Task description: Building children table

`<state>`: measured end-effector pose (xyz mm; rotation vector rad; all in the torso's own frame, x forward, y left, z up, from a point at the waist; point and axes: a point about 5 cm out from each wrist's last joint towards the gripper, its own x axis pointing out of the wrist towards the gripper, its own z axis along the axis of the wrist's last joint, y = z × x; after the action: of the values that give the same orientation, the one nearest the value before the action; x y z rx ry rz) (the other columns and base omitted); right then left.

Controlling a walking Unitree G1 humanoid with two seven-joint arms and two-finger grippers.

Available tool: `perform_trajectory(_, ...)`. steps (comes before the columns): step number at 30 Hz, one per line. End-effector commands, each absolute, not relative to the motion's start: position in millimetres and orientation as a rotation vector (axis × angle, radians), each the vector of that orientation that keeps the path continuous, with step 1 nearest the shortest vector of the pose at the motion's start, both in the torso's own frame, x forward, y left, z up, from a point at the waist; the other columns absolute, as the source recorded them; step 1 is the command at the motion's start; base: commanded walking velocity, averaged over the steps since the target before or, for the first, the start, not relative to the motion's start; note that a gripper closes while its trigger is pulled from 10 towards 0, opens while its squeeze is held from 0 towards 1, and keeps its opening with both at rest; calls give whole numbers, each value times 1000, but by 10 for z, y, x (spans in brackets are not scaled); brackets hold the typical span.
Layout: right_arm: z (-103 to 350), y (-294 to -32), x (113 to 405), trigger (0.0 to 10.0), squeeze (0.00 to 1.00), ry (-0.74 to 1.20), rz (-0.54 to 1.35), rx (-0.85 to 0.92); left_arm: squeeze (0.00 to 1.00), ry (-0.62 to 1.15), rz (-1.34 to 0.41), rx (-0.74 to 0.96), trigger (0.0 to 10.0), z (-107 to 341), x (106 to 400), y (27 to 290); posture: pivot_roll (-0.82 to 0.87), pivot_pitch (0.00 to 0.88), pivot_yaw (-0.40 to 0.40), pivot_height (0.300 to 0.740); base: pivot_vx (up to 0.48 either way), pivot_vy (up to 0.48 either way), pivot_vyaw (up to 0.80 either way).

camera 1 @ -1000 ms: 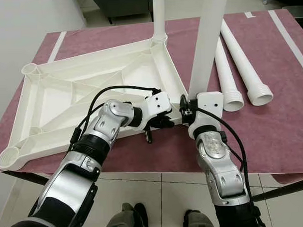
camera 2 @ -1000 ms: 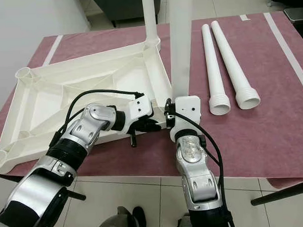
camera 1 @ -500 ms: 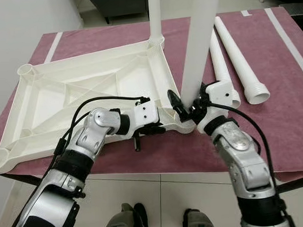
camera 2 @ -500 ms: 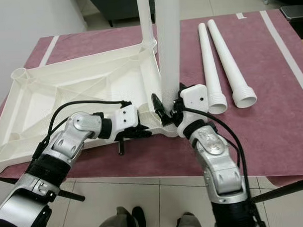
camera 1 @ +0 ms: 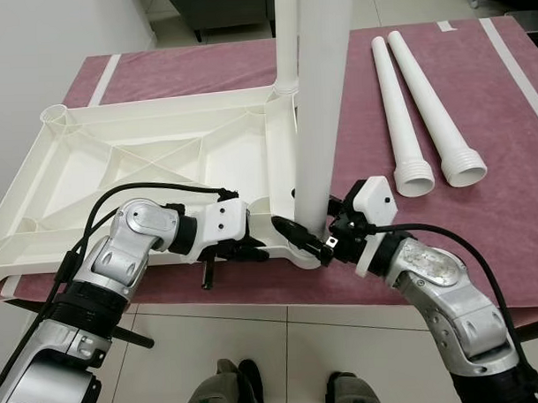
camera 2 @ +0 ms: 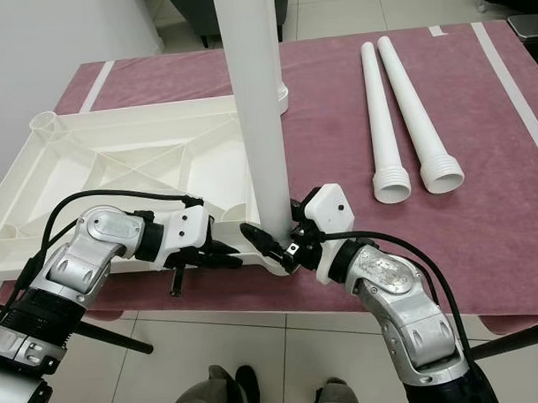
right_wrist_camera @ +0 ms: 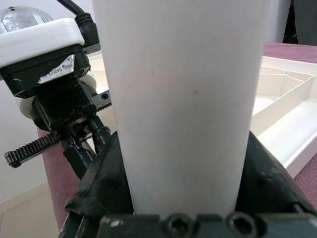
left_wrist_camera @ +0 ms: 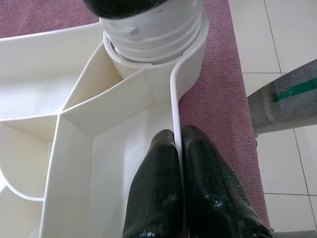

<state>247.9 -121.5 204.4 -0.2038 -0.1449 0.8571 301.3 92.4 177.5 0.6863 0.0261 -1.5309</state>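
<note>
The right gripper is shown closed around the base of an upright white leg, low at centre frame, its two black fingers seated on either side of the tube. The left gripper is shown pinched shut on the thin near rim of the upturned white tabletop, just left of the corner socket in which the leg's threaded end is seated. A second leg is seen standing in the far corner socket, upper centre. Two loose legs are laid side by side on the maroon mat at upper right, well apart from the tabletop. The parts are judged light, stiff, hollow plastic with a smooth, slippery surface; the leg is best gripped low, near its thread, and the tabletop by its rim or ribs.
</note>
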Motion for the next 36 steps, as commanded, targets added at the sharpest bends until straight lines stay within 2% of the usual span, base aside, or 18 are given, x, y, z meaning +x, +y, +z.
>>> perform_trajectory(1,2014,-1216,2509,0,0,-136,828,-176,0,-78,-1461,711,10000,1936,3053,902,-87,169,172,740,0,0,0)
perform_trajectory(4,1985,-1233,2542,0,0,-124,790,-179,0,-82,-1437,703,10000,1935,3082,869,-87,169,172,740,0,0,0)
perform_trajectory(9,1784,-1338,2772,0,0,-40,435,-227,0,-112,-1274,637,10000,1988,3298,610,-90,169,171,740,0,0,0)
perform_trajectory(11,1784,-1338,2772,0,0,-40,435,-227,0,-112,-1274,637,10000,1988,3298,610,-90,169,171,740,0,0,0)
perform_trajectory(12,1723,-1374,2842,0,0,-9,273,-229,0,-120,-1212,618,10000,2026,3383,499,-93,163,172,740,0,0,0)
perform_trajectory(13,1723,-1374,2842,0,0,-9,273,-229,0,-120,-1212,618,10000,2026,3383,499,-93,163,172,740,0,0,0)
perform_trajectory(16,1632,-1429,2897,0,0,48,36,-196,0,-125,-1116,587,10000,2097,3491,322,-94,161,172,740,0,0,0)
perform_trajectory(21,1577,-1436,2902,0,0,78,-100,-168,0,-128,-1059,579,10000,2127,3537,210,-97,160,175,740,0,0,0)
perform_trajectory(25,1645,-1347,2904,0,0,25,-92,-132,0,-134,-1049,574,10000,2135,3543,179,-99,162,179,740,0,0,0)
perform_trajectory(26,1687,-1304,2908,3294,0,-6,-68,-122,0,-137,-1054,575,10000,2131,3541,180,-99,162,179,740,0,0,0)
perform_trajectory(27,1687,-1304,2908,3294,0,-6,-68,-122,0,-137,-1054,575,10000,2131,3541,180,-99,162,179,740,0,0,0)
perform_trajectory(28,1735,-1283,2909,10000,0,-42,-35,-115,0,-139,-1065,576,10000,2123,3529,196,-98,164,178,740,0,0,0)
perform_trajectory(29,1735,-1283,2909,10000,0,-42,-35,-115,0,-139,-1065,576,10000,2123,3529,196,-98,164,178,740,0,0,0)
perform_trajectory(30,1785,-1274,2910,10000,1000,-73,11,-110,0,-141,-1075,579,10000,2115,3516,219,-97,164,177,740,0,0,0)
perform_trajectory(33,1884,-1263,2908,10000,1000,-129,72,-104,0,-146,-1096,584,10000,2106,3496,246,-94,165,175,740,0,0,0)
perform_trajectory(34,2003,-1275,2904,10000,0,-186,136,-97,0,-152,-1132,590,10000,2095,3457,283,-93,164,175,740,0,0,0)
perform_trajectory(36,2182,-1303,2883,10000,0,-261,242,-109,0,-164,-1213,609,10000,2077,3368,350,-94,165,174,740,0,0,0)
